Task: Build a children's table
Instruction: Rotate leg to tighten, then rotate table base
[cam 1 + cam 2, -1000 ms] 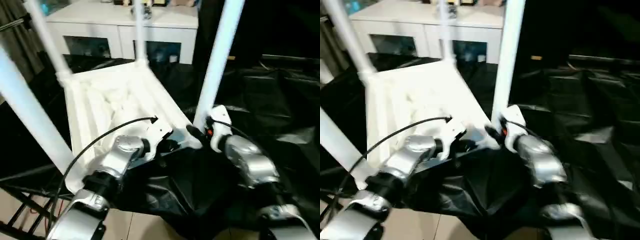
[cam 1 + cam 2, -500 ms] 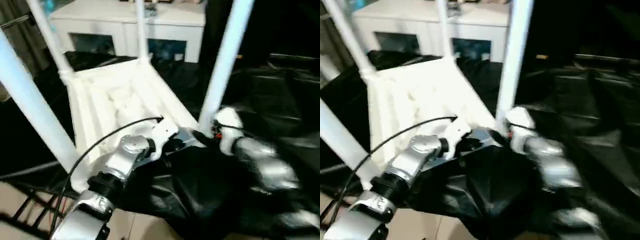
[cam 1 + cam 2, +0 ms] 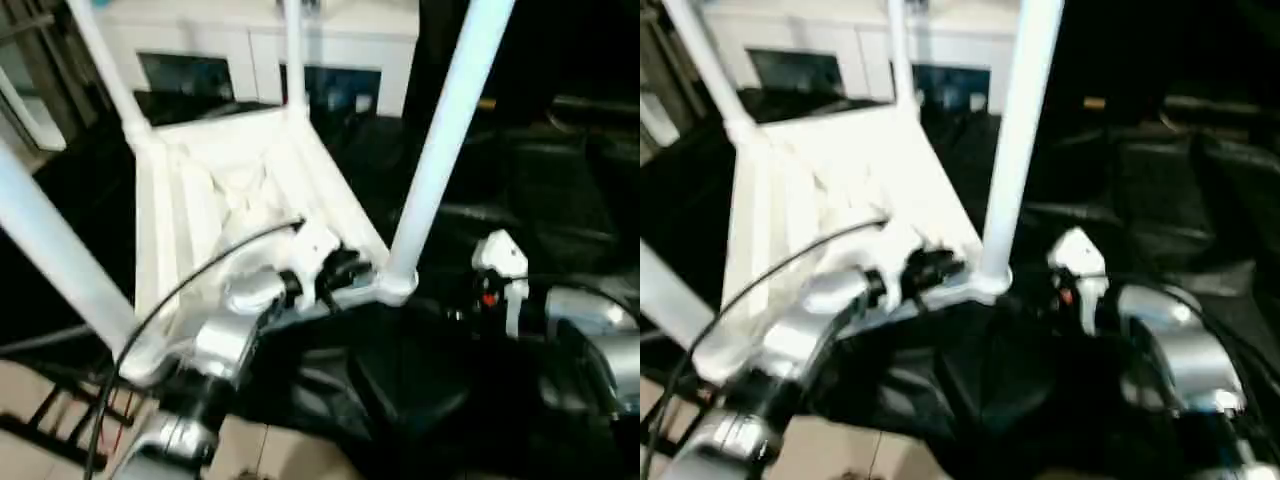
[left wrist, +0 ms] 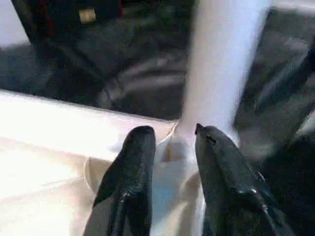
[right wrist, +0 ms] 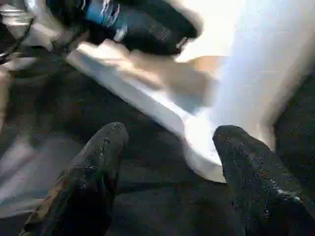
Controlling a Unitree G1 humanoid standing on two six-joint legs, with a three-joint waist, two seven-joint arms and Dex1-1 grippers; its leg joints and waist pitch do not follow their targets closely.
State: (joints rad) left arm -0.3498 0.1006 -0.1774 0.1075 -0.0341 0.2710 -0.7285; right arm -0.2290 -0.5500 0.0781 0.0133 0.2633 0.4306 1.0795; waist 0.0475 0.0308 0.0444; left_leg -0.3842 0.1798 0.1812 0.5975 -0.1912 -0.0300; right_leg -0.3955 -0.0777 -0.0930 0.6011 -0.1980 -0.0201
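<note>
The children's table lies upside down: its white ribbed tabletop rests on black cloth. Its legs point up, among them the near right leg and the near left leg. My left gripper sits at the tabletop's near rim beside the near right corner socket. Its black fingers stand apart on either side of the rim, open. My right gripper hangs to the right of that leg, apart from it, fingers wide open with nothing between them.
A white cabinet stands behind the work table. Crumpled black cloth covers the surface to the right. A black metal frame and pale floor show at the lower left, beyond the near edge.
My right gripper has drawn back to the right, off the near right leg, with its fingers wider apart. The left gripper's fingers have parted at the rim. The camera has shifted slightly.
</note>
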